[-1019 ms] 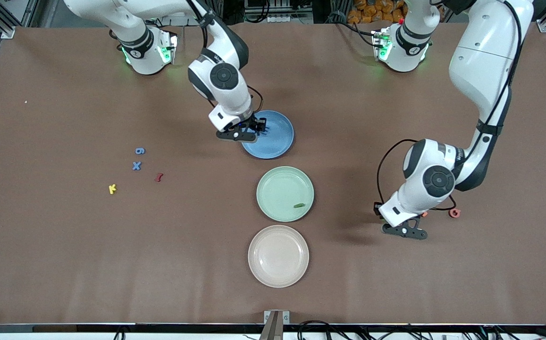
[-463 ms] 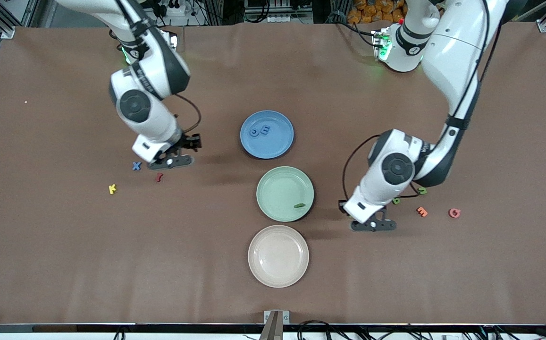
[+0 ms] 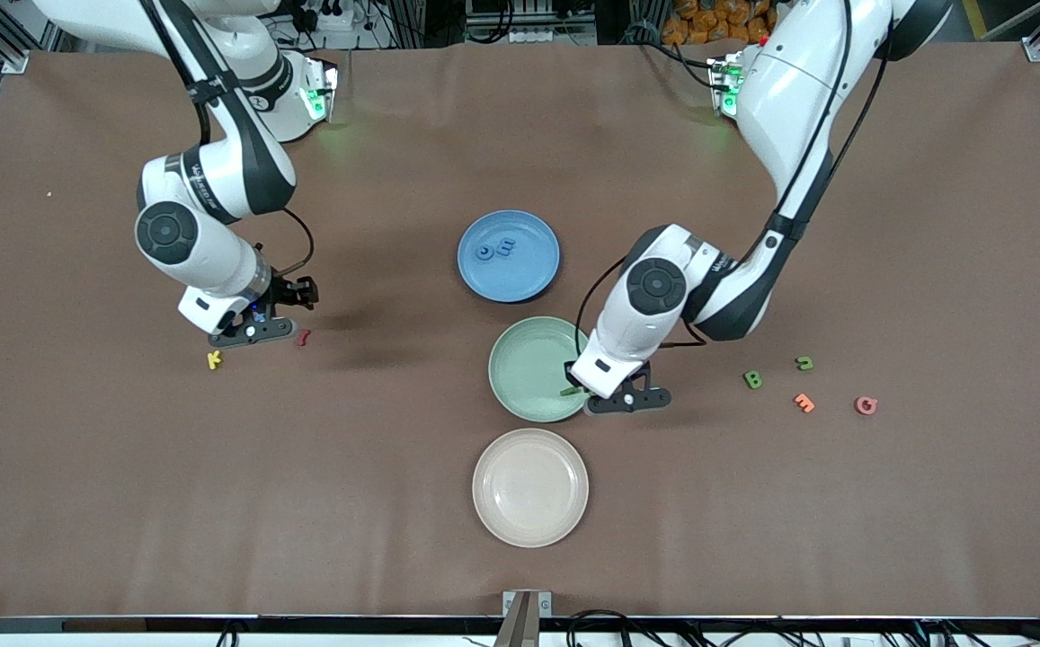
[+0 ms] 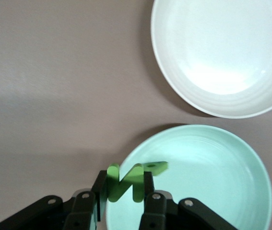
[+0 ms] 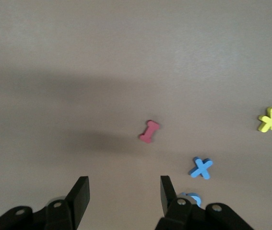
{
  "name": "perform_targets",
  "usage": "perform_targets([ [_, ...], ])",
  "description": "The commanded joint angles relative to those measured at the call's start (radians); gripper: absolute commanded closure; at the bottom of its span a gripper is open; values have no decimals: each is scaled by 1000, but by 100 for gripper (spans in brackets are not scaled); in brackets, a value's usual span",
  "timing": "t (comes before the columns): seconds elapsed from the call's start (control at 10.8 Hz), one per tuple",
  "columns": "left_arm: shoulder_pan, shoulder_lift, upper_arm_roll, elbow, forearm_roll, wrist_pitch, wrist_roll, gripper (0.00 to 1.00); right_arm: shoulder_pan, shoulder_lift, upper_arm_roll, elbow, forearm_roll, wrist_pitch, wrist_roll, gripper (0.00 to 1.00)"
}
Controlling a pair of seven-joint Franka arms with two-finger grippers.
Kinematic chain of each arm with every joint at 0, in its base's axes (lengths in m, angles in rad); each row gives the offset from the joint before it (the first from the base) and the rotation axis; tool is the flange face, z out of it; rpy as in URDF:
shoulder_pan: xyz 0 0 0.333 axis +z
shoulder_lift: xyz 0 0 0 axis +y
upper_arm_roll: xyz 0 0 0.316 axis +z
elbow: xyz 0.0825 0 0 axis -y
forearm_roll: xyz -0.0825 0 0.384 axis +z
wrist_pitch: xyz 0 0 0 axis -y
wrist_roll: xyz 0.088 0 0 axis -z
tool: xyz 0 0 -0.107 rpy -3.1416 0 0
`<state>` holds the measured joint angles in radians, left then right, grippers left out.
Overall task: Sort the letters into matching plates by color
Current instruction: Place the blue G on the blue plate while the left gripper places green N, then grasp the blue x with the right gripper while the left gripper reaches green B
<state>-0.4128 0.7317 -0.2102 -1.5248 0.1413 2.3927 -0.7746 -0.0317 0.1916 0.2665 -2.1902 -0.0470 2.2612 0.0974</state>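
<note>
My left gripper (image 3: 625, 398) is shut on a green letter N (image 4: 126, 182) and holds it over the rim of the pale mint green plate (image 3: 528, 359), which also shows in the left wrist view (image 4: 207, 177). Another green letter (image 4: 156, 166) lies in that plate. My right gripper (image 5: 124, 196) is open and empty above the table, beside a dark red letter (image 5: 148, 131), a blue X (image 5: 201, 167) and a blue letter (image 5: 191, 197) half hidden by one finger. A yellow K (image 5: 268, 119) lies close by. The blue plate (image 3: 528, 274) holds two blue letters (image 3: 494, 249). The pinkish beige plate (image 3: 530, 488) is empty.
At the left arm's end of the table lie a green B (image 3: 753, 380), another green letter (image 3: 804, 363), an orange letter (image 3: 804, 403) and a pink G (image 3: 865, 405). The three plates stand in a row down the table's middle.
My right gripper left the blue plate, where two blue letters now lie, and moved over the loose letters at its end. My left gripper carried the green N to the mint plate's rim.
</note>
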Motion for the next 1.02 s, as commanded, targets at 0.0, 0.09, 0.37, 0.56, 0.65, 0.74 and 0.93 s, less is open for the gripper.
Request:
perform_targets([
  [0.0,-58,24,14,43,-17,28,-145,99,-66,-1,-4,-51,-17,105,-28,32],
  [0.09,-61,23,18,45,-17,34,-200,37,-68,2,-28,-74,-22,148,-91,32],
  [0.37,-47,17,25,34,-5,28,-210,0,-82,29,-78,-80,-24,172,-188,33],
  [0.56,-32,17,54,28,-5,19,-206,0,-82,57,-92,-94,-24,214,-191,35],
  [0.65,-20,14,75,26,-5,-7,-201,0,-82,66,-93,-114,-24,253,-191,36],
  [0.74,8,11,81,28,-5,-33,-198,0,-82,72,-102,-126,-24,277,-191,37],
  [0.93,66,-3,80,17,-9,-69,-219,0,-82,95,-124,-131,-24,287,-191,38],
])
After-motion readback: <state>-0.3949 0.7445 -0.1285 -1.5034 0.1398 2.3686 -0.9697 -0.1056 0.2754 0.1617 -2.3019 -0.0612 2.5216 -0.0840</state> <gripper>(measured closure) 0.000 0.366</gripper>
